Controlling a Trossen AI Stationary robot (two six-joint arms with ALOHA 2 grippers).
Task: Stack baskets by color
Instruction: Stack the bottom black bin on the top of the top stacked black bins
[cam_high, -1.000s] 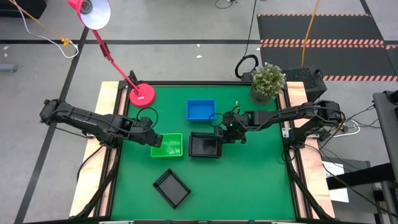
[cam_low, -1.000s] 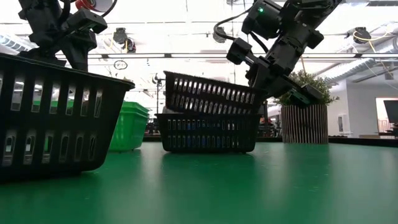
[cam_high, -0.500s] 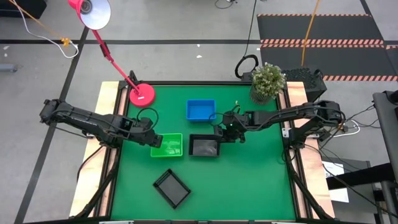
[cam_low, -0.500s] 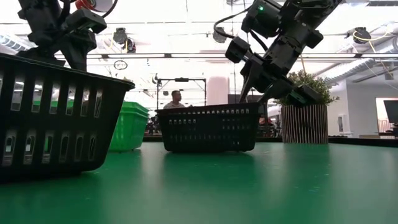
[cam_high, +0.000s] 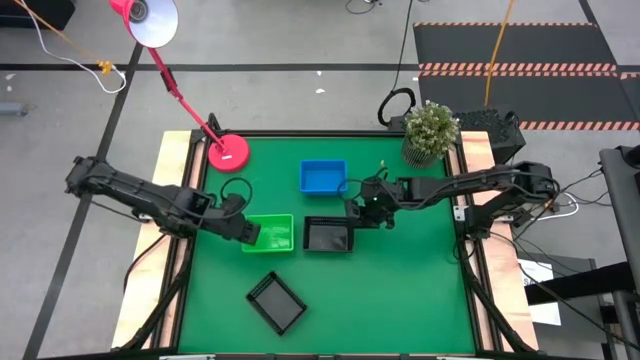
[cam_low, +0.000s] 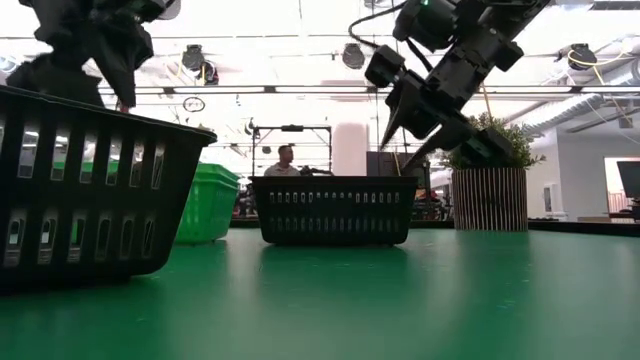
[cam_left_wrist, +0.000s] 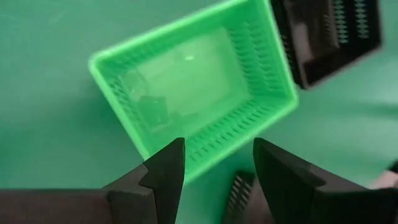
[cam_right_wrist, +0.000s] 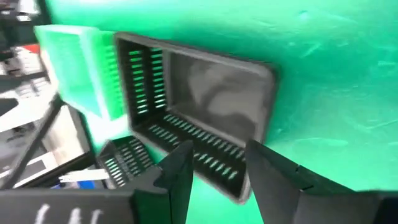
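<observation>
A black basket (cam_high: 328, 235) rests flat on the green mat at mid-table. My right gripper (cam_high: 352, 211) hangs open just above its far right corner, and the fingers (cam_low: 395, 158) stand clear of the rim (cam_right_wrist: 199, 106). Left of it sits a green basket (cam_high: 270, 233). My left gripper (cam_high: 247, 232) hovers open over the green basket's left side (cam_left_wrist: 193, 93), with nothing between its fingers. A blue basket (cam_high: 323, 177) stands behind, and another black basket (cam_high: 276, 302) lies turned askew near the front edge.
A pink lamp base (cam_high: 228, 152) stands at the far left of the mat and a potted plant (cam_high: 431, 130) at the far right corner. The near black basket (cam_low: 80, 190) fills the low view's left side. Bare mat lies to the right and front right.
My right gripper has opened and let go of a black basket that lay tilted on top of the middle black basket. That basket has dropped down into the one beneath and now sits level. The gripper has stayed above the far right corner.
</observation>
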